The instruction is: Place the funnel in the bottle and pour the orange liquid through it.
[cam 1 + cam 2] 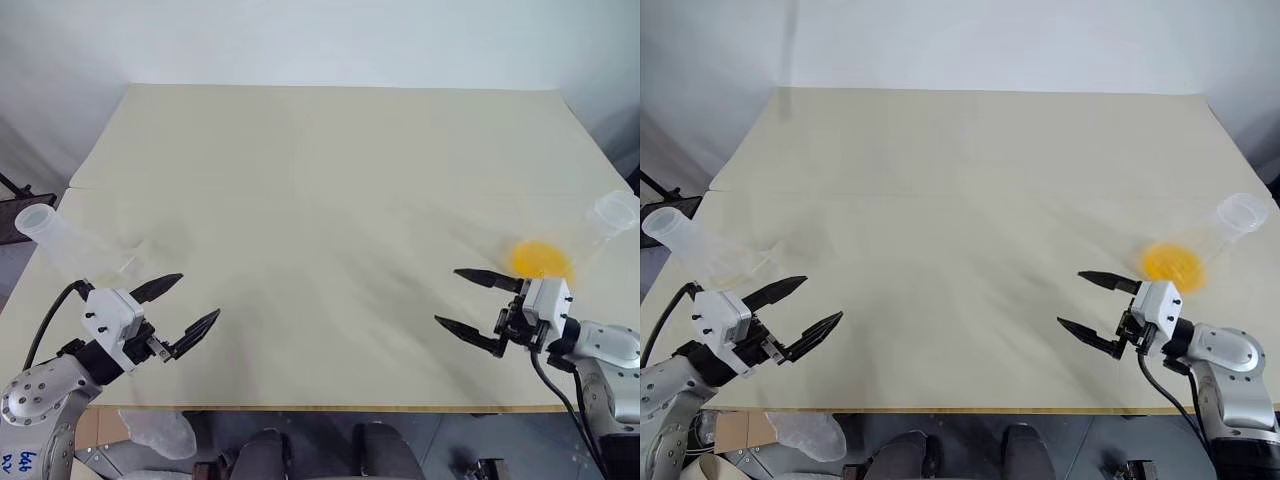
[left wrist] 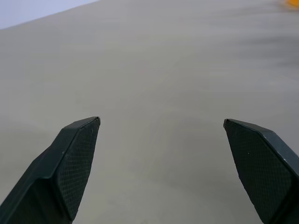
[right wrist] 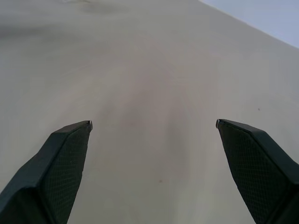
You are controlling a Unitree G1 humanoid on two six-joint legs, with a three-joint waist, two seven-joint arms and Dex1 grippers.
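**Funnel barely visible beside the bottle; both grippers empty**

The funnel (image 1: 768, 258), if the faint glassy glint there is it, sits at the left side of the cream surface (image 1: 330, 180), just beside the base of the bottle (image 1: 62, 243); its outline cannot be made out with any certainty. The bottle is clear and nearly the colour of the surface, its neck opening leaning outward over the left edge. At the right side stands a second clear flask (image 1: 585, 238) holding the orange liquid (image 1: 541, 259), its neck tilted toward the right edge. The left gripper (image 1: 190, 304) hangs near the bottle with jaws spread wide, holding nothing. The right gripper (image 1: 462, 298) hangs near the orange liquid, jaws likewise wide and empty.
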